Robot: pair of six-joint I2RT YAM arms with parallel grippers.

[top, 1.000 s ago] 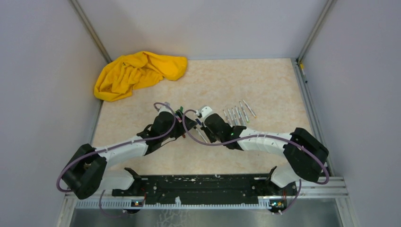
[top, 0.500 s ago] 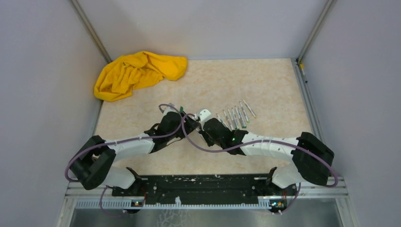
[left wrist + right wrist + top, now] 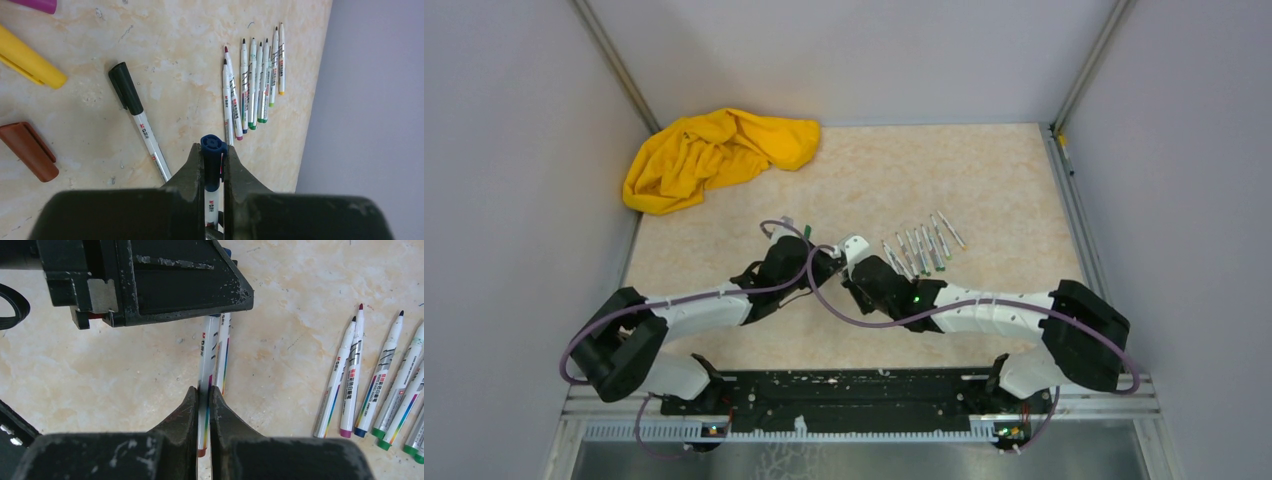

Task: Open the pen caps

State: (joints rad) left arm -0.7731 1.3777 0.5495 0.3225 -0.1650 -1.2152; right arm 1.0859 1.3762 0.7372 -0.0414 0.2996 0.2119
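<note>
My left gripper (image 3: 213, 148) is shut on the dark blue pen cap (image 3: 212, 162) of a white-barrelled pen. My right gripper (image 3: 204, 389) is shut on that same pen's barrel (image 3: 206, 357) from the other end. The two grippers face each other tip to tip at mid-table, left gripper (image 3: 827, 262) and right gripper (image 3: 852, 268). A black-capped pen (image 3: 140, 117) lies on the table just beside them. Several uncapped pens (image 3: 254, 80) lie in a neat row to the right, pens (image 3: 921, 245). Loose caps lie left: yellow (image 3: 30, 62), brown (image 3: 29, 151), magenta (image 3: 36, 4).
A crumpled yellow cloth (image 3: 714, 152) lies at the back left corner. Grey walls close in the marble-patterned table (image 3: 984, 180) on three sides. The black rail (image 3: 844, 395) with both arm bases runs along the near edge.
My left gripper has closed onto the blue cap; it stood open a second ago. Both arms shifted slightly, bringing the grippers closer together. The right gripper kept its hold on the barrel.
</note>
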